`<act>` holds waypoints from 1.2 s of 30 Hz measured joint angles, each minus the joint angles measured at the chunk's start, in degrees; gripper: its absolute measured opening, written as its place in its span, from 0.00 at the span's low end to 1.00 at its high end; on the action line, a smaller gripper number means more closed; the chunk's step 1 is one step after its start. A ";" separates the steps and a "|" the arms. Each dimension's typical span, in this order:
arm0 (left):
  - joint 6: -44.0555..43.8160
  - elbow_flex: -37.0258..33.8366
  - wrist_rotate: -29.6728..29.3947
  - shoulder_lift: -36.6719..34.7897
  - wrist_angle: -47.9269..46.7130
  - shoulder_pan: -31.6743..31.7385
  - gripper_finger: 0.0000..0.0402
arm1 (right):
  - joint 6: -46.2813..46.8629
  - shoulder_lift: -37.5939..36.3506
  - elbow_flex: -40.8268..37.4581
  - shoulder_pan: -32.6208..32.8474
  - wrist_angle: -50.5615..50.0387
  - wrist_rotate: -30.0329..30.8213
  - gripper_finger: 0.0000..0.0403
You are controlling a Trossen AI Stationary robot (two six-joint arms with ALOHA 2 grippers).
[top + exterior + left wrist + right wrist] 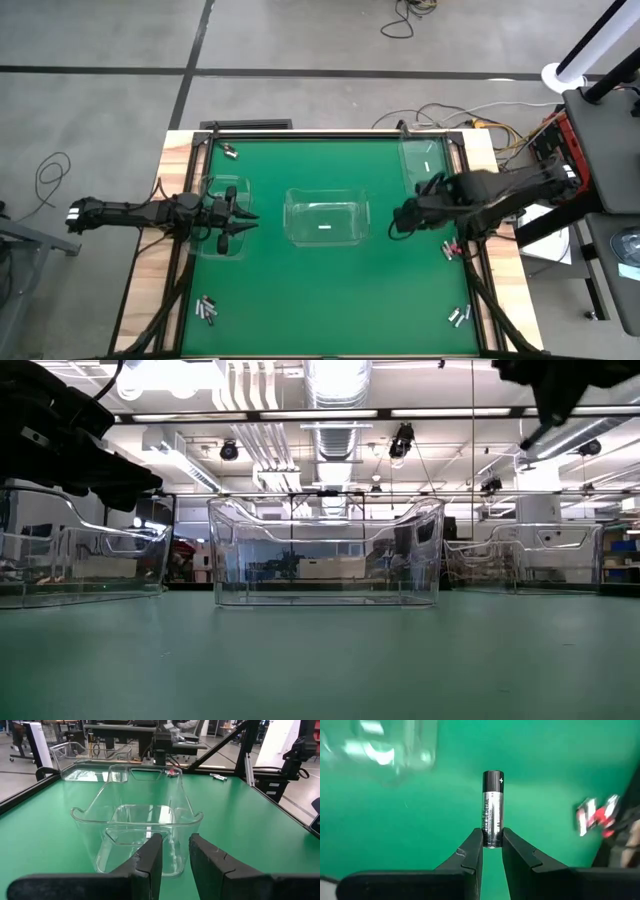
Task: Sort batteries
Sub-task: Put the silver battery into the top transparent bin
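Observation:
Three clear plastic bins stand on the green mat: one at the left [225, 215], one in the middle [325, 220] and one at the far right [425, 160]. My left gripper [238, 215] hangs over the left bin, open by a narrow gap [175, 862] with nothing in it. Between the middle bin and the table's right edge, my right gripper [398, 217] is shut on one silver-and-black battery [492, 805]. Loose batteries lie at the far left [230, 152], near left [207, 310] and near right [458, 316]. My right gripper pinches the battery's lower, silvery end [492, 834] between its two fingertips. The battery sticks straight out past the tips, in line with the fingers, with its black plus end [493, 777] away from them. It is held clear above the mat.
A small red object [450, 248] lies on the mat near the right edge, close to my right arm. A dark frame rail runs around the mat. Open green mat stretches between the bins and the near edge.

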 joint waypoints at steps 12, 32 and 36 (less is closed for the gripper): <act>0.00 0.00 0.00 0.00 0.00 0.00 0.19 | -35.48 1.65 4.18 -36.78 -6.74 2.80 0.12; 0.00 0.00 0.00 0.00 0.00 0.00 0.19 | -91.83 26.20 2.12 -65.59 -0.27 -4.59 0.12; 0.00 0.00 0.00 0.00 0.00 0.00 0.19 | -100.72 29.81 2.12 -65.59 -0.30 -3.85 0.12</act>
